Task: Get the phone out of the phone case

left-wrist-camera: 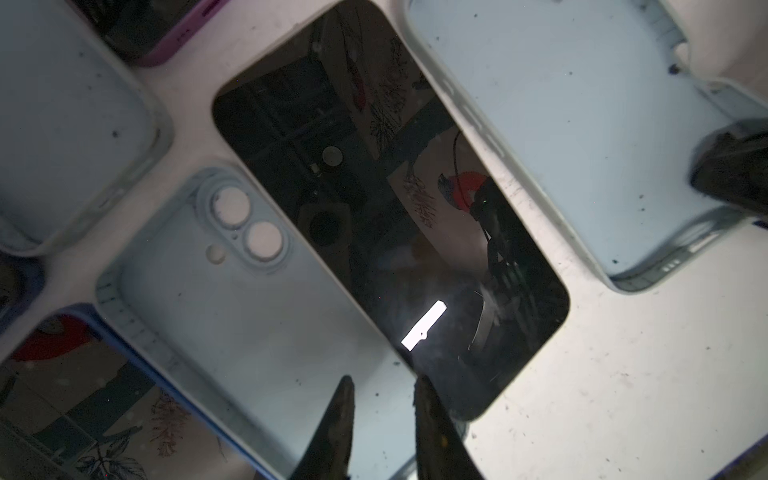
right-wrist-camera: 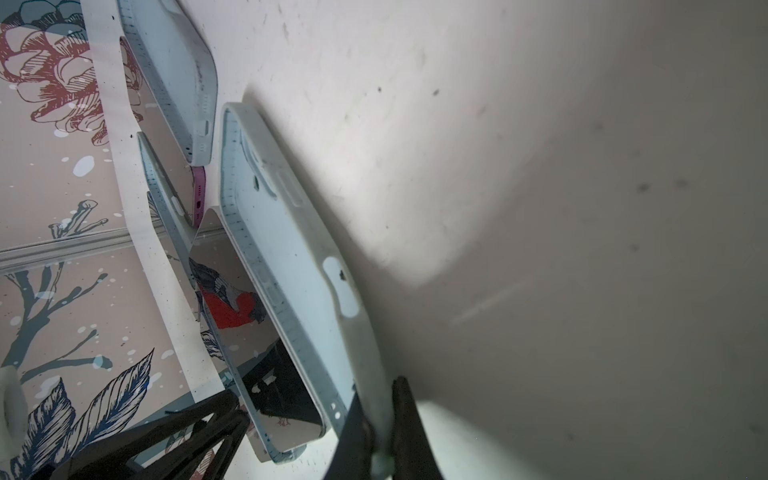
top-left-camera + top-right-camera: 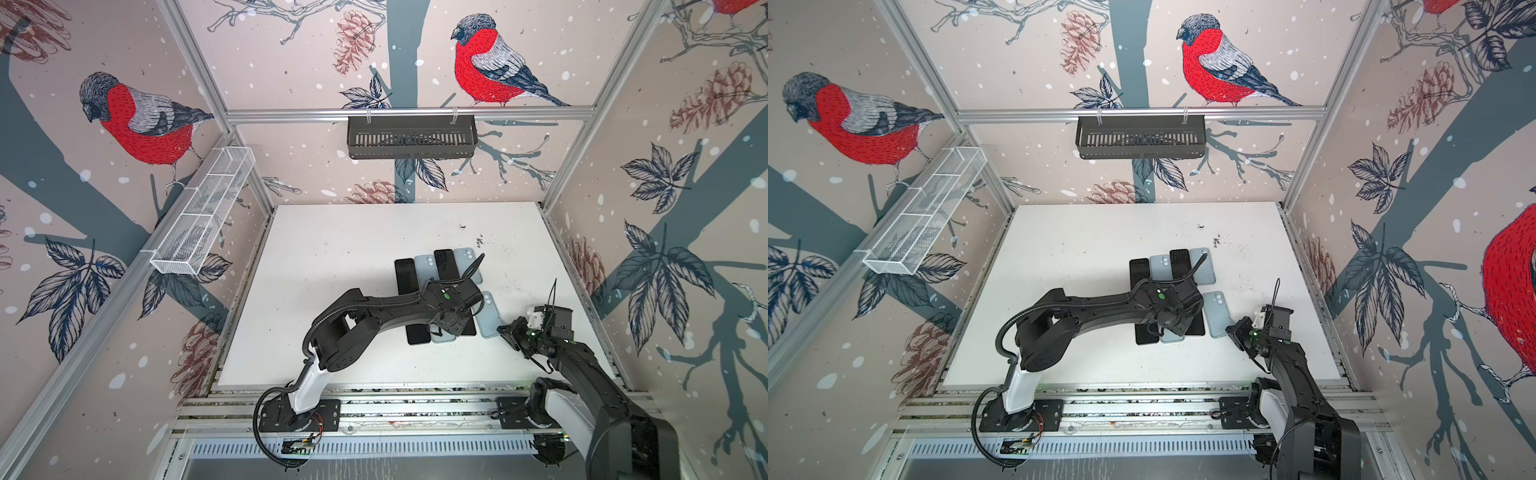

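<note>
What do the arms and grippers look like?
Left arm and right arm are black with white lower links; a ribbed black hose runs along the left. Each wrist carries a green dot. Left gripper and right gripper have dark, tapered fingers.

Robot lab cell: aluminium frame [image 3: 409, 113], bird-wallpaper walls [image 3: 270, 50], rail-mounted arms [image 3: 395, 307].

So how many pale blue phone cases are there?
4 pale blue phone cases: two in the far row, one peeking from under the black left arm, one pinched by the right hand. The arm may hide more.
</note>
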Controlling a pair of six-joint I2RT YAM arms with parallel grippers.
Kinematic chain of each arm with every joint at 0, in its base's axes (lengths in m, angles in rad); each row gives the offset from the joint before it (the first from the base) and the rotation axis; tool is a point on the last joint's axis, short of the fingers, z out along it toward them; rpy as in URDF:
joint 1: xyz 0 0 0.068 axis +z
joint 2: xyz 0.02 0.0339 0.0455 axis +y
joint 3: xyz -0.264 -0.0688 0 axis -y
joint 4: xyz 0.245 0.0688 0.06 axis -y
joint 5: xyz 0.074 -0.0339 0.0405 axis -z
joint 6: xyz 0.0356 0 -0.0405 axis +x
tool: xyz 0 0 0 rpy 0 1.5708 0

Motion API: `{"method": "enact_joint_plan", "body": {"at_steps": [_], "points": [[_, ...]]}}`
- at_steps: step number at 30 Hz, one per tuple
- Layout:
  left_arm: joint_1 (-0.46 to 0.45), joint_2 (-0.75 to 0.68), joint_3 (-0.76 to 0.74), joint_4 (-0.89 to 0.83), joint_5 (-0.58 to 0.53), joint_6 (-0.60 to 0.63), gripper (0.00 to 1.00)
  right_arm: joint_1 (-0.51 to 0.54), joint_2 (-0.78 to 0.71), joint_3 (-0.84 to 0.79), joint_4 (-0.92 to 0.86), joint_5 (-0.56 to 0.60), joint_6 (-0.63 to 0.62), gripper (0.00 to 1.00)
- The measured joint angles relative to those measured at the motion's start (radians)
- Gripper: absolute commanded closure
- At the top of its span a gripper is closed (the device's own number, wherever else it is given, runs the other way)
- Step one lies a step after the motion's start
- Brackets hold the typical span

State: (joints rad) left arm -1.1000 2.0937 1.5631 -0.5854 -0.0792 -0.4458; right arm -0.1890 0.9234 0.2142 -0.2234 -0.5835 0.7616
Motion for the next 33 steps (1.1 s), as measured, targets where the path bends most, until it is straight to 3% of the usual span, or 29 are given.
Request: {"method": "enact_joint_plan", "body": {"at_steps": [15,26,33], "points": [[0.0,0.05,0.043,-0.01,0.018,-0.011,0.73,0.0,0.019,0.014,0.024,-0.006,-0.013,0.95],[0.024,-0.092,0.06,-0.04,-0.048,-0.056,0.48,0.002,0.05,0.018,0.043,-0.01,-0.045,0.92],[0.082,-0.227,0.022,0.006,-0.06,-0.095,0.34,0.03,0.057,0.012,0.062,-0.012,-0.051,0.83]]}}
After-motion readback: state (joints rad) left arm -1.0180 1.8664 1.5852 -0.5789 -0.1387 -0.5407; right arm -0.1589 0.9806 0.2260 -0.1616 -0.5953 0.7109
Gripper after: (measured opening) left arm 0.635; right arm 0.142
